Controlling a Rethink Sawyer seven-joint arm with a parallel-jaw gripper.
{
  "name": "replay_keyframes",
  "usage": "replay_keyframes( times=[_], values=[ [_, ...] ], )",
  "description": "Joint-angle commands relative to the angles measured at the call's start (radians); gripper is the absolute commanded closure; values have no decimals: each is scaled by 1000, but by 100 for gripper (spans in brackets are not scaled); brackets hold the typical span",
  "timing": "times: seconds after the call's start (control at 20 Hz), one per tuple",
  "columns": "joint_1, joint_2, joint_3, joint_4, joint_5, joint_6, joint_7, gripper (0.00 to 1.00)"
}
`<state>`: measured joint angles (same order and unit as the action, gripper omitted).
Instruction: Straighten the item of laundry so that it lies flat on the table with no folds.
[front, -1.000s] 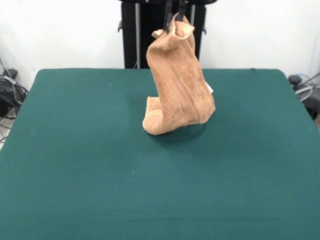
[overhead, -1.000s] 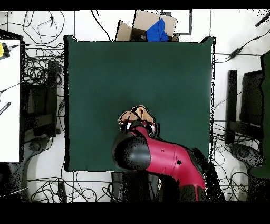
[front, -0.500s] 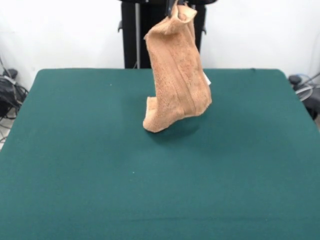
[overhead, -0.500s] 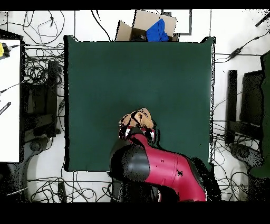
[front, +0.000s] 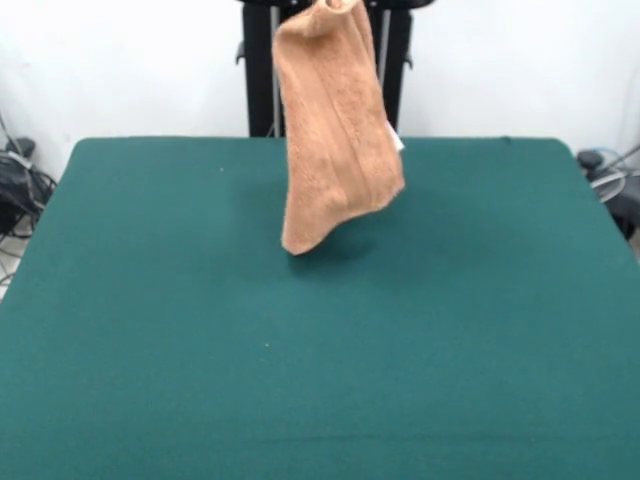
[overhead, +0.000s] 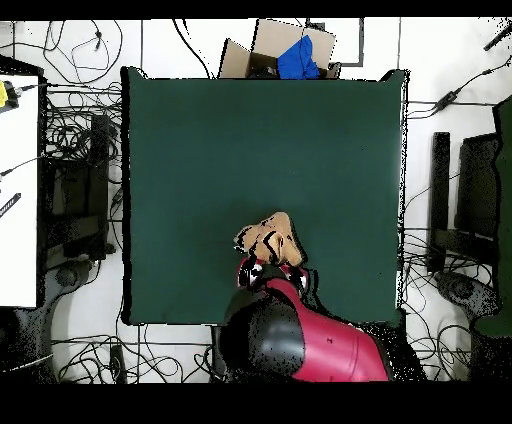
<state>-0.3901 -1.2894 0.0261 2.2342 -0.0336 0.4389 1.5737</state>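
Note:
The item of laundry (front: 335, 130), an orange-tan towel, hangs in a long folded drape from the top edge of the front view. A small white tag (front: 397, 141) shows at its right side. Its lowest corner is close over the green table (front: 320, 380); I cannot tell whether it touches. From overhead, the bunched towel (overhead: 268, 238) shows just past the end of the red arm. The gripper (overhead: 270, 268) sits under the arm's wrist at the towel's top, shut on it. The grip point itself is hidden.
The red and black arm (overhead: 300, 345) covers the table's edge on the robot's side. A cardboard box holding blue cloth (overhead: 290, 55) stands beyond the opposite edge. Cables (overhead: 70, 130) lie on the floor around the table.
The towel has been lifted higher and its lower fold has come up off the table. The arm has drawn back toward the robot's base.

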Motion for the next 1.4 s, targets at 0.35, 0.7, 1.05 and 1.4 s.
replay_keyframes(
  times=[0.35, 0.7, 1.05, 1.4],
  values=[
    [-109, -163, 13, 225, 65, 139, -126, 100],
    [-132, -198, 8, 243, 43, 159, -130, 100],
    [-141, -252, -21, 233, 25, 219, -152, 100],
    [-150, -259, -28, 262, 17, 194, -167, 100]
  ],
)
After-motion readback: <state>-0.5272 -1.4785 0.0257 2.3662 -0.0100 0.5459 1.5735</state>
